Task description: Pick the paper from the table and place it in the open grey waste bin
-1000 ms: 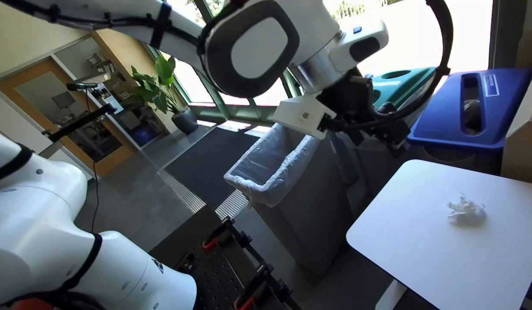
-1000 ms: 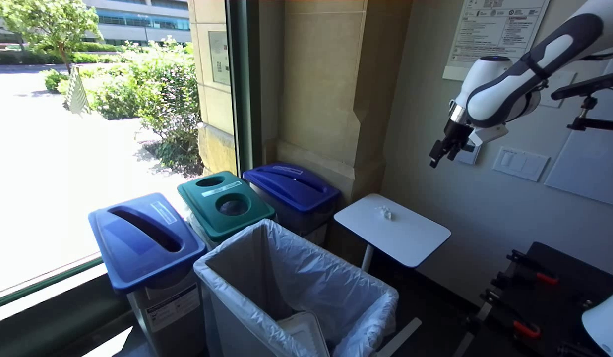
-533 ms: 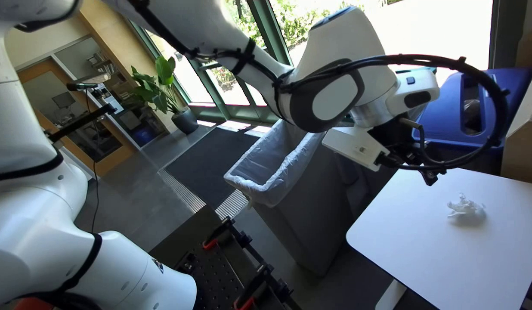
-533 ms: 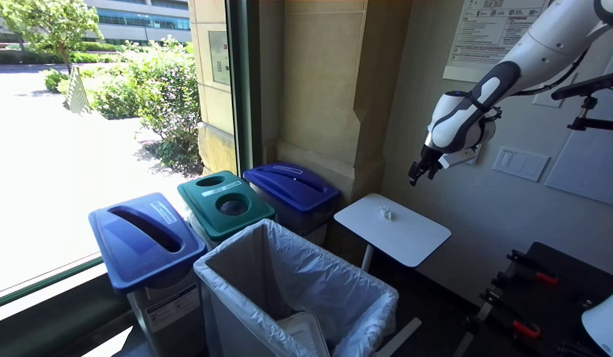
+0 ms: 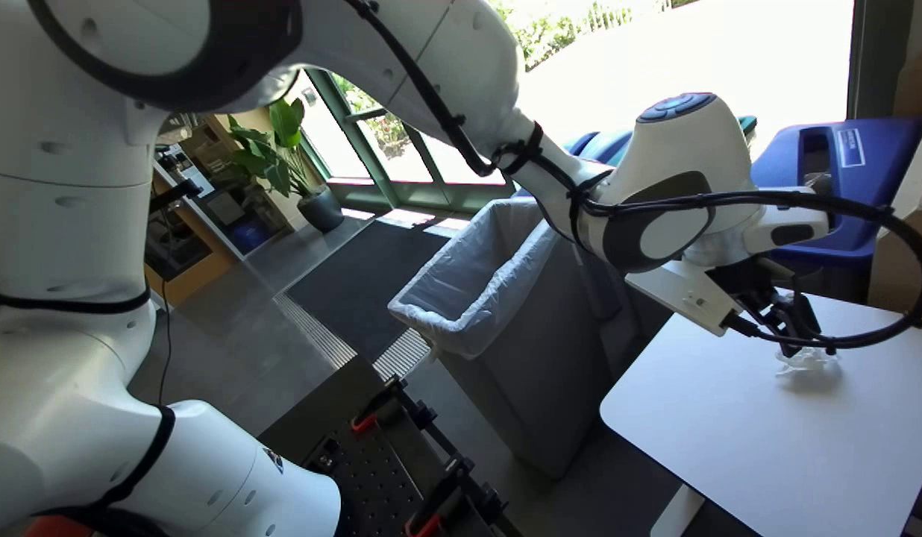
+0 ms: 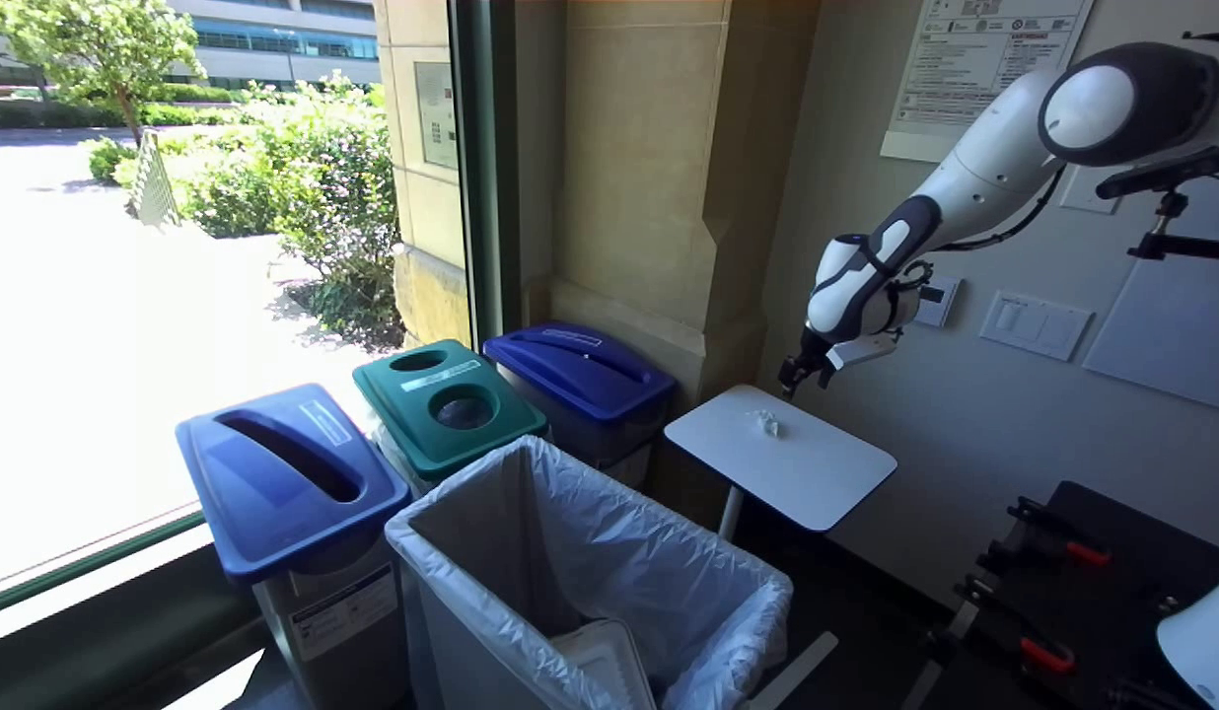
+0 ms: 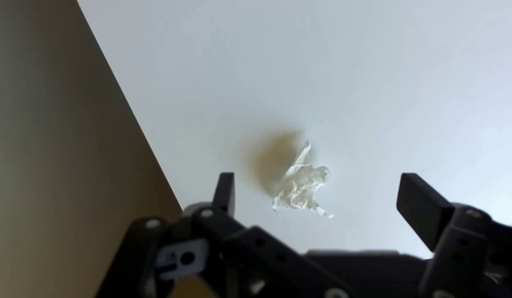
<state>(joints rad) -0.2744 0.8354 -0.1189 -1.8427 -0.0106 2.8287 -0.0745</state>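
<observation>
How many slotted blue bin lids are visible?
2: in an exterior view, the nearer blue lid and the farther blue lid flank the green lid; others may be hidden.

Your white arm (image 5: pixel 468 60), trimmed in black
You see dark joint surrounds (image 5: pixel 259 48), black straps (image 5: pixel 66 304), a curving black cable (image 5: pixel 729 200) and a blue-grey cap (image 5: pixel 676 107); your gripper (image 7: pixel 317 186) is black and blocky, with pale round screws (image 7: pixel 207 213)

Paper (image 7: pixel 300 188) (white, crumpled) on table (image 7: pixel 343 91)
</observation>
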